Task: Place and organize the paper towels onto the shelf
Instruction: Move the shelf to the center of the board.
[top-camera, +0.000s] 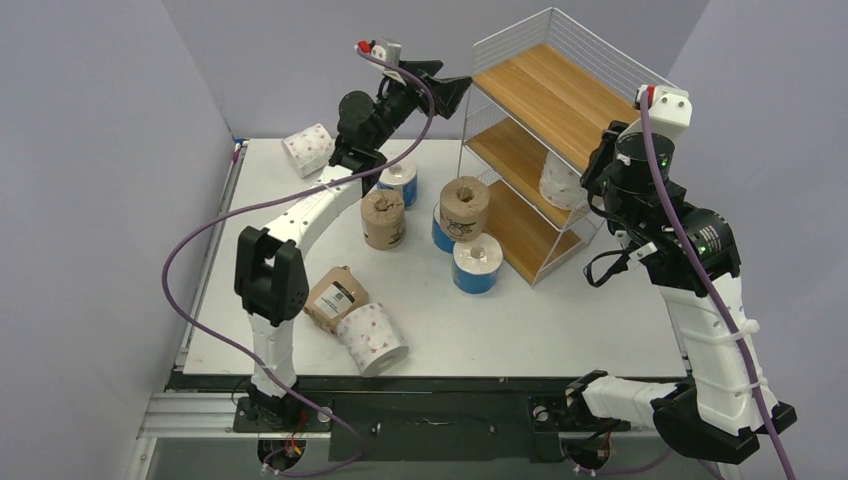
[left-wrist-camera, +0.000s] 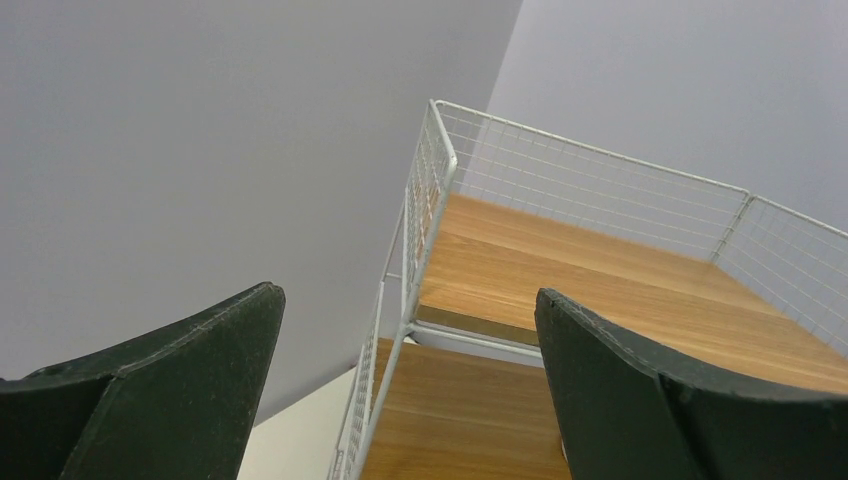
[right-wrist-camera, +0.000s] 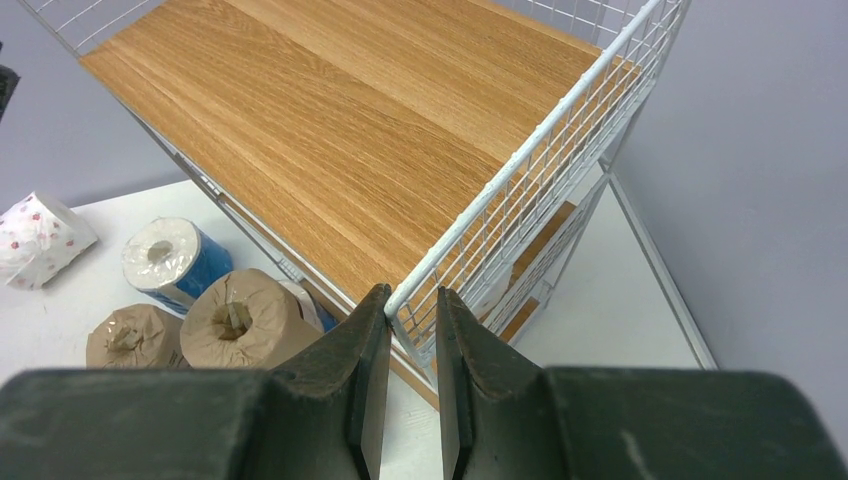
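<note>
The shelf (top-camera: 540, 85) stands at the back right; its top board is bare in the left wrist view (left-wrist-camera: 600, 260) and the right wrist view (right-wrist-camera: 330, 120). One white pink-dotted roll (top-camera: 560, 185) lies on its middle board. On the table are a dotted roll (top-camera: 308, 150), blue rolls (top-camera: 398, 180) (top-camera: 476, 265), a brown roll (top-camera: 383, 218), a brown roll (top-camera: 464, 205) stacked on a blue one, a lying brown roll (top-camera: 335, 297) and a dotted roll (top-camera: 372, 338). My left gripper (top-camera: 462, 88) (left-wrist-camera: 410, 295) is open and empty beside the shelf's upper left corner. My right gripper (top-camera: 603, 175) (right-wrist-camera: 412, 295) has its jaws nearly together on the top tier's wire corner.
Grey walls close in the table on the left, back and right. The shelf's white mesh side (right-wrist-camera: 560, 130) rises right in front of my right fingers. A purple cable (top-camera: 190, 250) loops off the left arm over the table's left edge.
</note>
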